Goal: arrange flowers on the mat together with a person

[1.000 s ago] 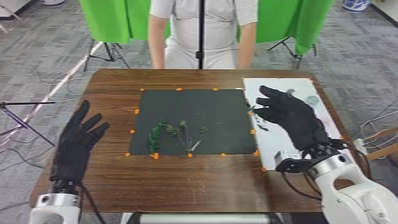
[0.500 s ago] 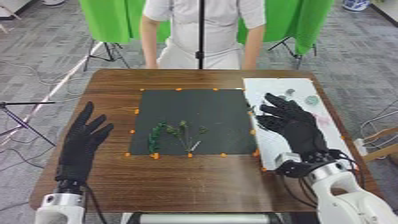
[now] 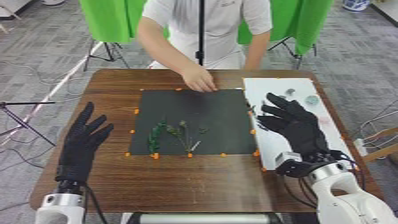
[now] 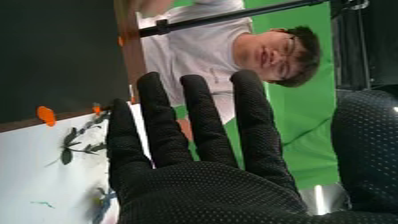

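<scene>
Head view: right hand (image 3: 300, 131) over white sheet (image 3: 266, 88), fingers spread; left hand (image 3: 78, 150) above tabletop (image 3: 160, 185), fingers straight, apart. Between them, flower stems (image 3: 185, 137) on dark mat (image 3: 200, 105), nearer the left. Person's hand (image 3: 199, 80) at mat edge, beyond both. Right wrist view: leafy sprig (image 4: 67, 147) beside spread fingers.
</scene>
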### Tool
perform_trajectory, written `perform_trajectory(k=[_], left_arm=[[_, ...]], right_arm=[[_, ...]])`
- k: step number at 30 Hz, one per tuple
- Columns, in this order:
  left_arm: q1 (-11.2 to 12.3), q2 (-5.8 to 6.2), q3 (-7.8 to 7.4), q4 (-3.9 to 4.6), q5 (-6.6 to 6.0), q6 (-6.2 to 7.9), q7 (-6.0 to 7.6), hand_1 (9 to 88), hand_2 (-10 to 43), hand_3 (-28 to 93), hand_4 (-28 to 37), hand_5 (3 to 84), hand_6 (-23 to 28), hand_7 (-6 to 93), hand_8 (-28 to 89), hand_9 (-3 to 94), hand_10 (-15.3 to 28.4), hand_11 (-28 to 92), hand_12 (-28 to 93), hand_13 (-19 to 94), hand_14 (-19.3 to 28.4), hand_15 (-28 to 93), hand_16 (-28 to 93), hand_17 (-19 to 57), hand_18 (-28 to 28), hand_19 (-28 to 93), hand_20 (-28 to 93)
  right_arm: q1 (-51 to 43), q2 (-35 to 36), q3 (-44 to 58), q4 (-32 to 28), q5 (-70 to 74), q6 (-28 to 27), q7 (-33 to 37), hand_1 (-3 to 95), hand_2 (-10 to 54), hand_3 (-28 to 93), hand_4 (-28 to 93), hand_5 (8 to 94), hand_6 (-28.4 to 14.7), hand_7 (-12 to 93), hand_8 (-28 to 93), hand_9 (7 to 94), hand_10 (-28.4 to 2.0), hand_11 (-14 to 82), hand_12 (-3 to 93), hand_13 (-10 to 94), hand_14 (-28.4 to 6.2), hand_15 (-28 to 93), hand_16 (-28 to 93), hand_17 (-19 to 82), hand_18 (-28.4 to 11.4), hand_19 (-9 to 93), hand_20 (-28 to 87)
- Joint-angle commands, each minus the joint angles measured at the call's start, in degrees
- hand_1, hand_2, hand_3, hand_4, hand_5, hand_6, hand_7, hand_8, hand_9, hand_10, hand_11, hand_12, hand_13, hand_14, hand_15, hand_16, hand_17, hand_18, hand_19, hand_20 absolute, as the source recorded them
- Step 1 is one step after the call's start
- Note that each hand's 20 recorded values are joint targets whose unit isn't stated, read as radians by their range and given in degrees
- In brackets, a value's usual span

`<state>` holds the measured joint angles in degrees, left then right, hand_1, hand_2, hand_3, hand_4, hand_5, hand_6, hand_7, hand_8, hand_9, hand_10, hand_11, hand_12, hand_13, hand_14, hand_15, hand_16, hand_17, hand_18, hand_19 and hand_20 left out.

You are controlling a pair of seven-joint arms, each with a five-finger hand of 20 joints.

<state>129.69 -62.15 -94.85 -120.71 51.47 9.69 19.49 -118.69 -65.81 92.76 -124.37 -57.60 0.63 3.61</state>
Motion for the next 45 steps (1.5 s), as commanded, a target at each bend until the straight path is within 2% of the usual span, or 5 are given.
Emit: perform_trajectory(k=[1, 5, 8, 29, 45], left_arm=[[0.4, -0.28, 0.28, 0.1, 0.11, -0.14, -0.32, 19.9, 2.1, 75, -28.3, 24.6, -4.9, 11.9, -10, 28.6, 12.1, 9, 13, 24, 18.9, 23, 0, -9.9, 27.3, 47, 1], [0.5, -0.05, 0.5, 0.08, -0.14, 0.22, -0.19, 20.0, 2.1, 75, -28.3, 24.5, -4.9, 12.0, -10, 28.7, 12.2, 9, 13, 24, 18.9, 23, 0, -9.9, 27.2, 47, 1], [0.4, -0.31, 0.28, 0.21, -0.02, -0.28, -0.46, 20.0, 2.0, 75, -28.3, 24.5, -4.8, 11.9, -10, 28.7, 12.2, 10, 13, 24, 18.9, 24, 0, -9.9, 27.2, 47, 1], [0.6, -0.32, 0.22, 0.05, 0.07, -0.44, -0.92, 20.5, 2.7, 76, -28.3, 24.3, -4.7, 12.2, -10, 28.8, 12.2, 10, 13, 24, 19.1, 24, 0, -9.9, 27.1, 47, 1], [0.3, -0.09, 0.38, 0.17, -0.18, -0.06, -0.38, 20.8, 2.5, 76, -28.3, 24.0, -4.5, 12.4, -10, 28.7, 12.3, 10, 13, 24, 19.1, 24, 0, -9.9, 27.1, 47, 1]], right_arm=[[-0.9, 0.4, 0.1, -0.2, 0.0, -0.8, -0.1, 13.1, 13.8, 69, -24, 42.1, 1.5, 10, -9, 40.7, -16.5, 5.7, 17.9, 31, -21.0, 17, 27, -1, -23.6, 31, 21], [-1.0, 0.5, 0.2, -0.2, -0.7, -1.0, -0.3, 13.0, 13.8, 70, -24, 42.2, 1.6, 10, -9, 40.9, -16.4, 6.0, 17.9, 31, -20.9, 17, 27, -1, -23.6, 31, 21], [-1.0, 0.5, 0.2, -0.1, -0.6, -0.8, -0.2, 13.0, 13.7, 70, -24, 42.2, 1.7, 10, -9, 41.0, -16.4, 6.0, 17.8, 31, -20.9, 17, 27, -1, -23.7, 31, 21], [-1.2, 0.7, 0.0, -0.4, -2.2, -0.8, 0.7, 13.4, 13.4, 70, -24, 42.6, 1.8, 10, -9, 41.4, -16.4, 6.3, 17.6, 31, -20.8, 18, 27, -1, -23.8, 31, 21], [-0.4, 0.9, -0.4, -0.1, -2.5, -0.6, 0.8, 13.4, 12.8, 71, -24, 42.8, 1.7, 10, -9, 41.8, -16.6, 6.7, 17.5, 32, -20.7, 19, 26, -1, -23.9, 32, 21]])
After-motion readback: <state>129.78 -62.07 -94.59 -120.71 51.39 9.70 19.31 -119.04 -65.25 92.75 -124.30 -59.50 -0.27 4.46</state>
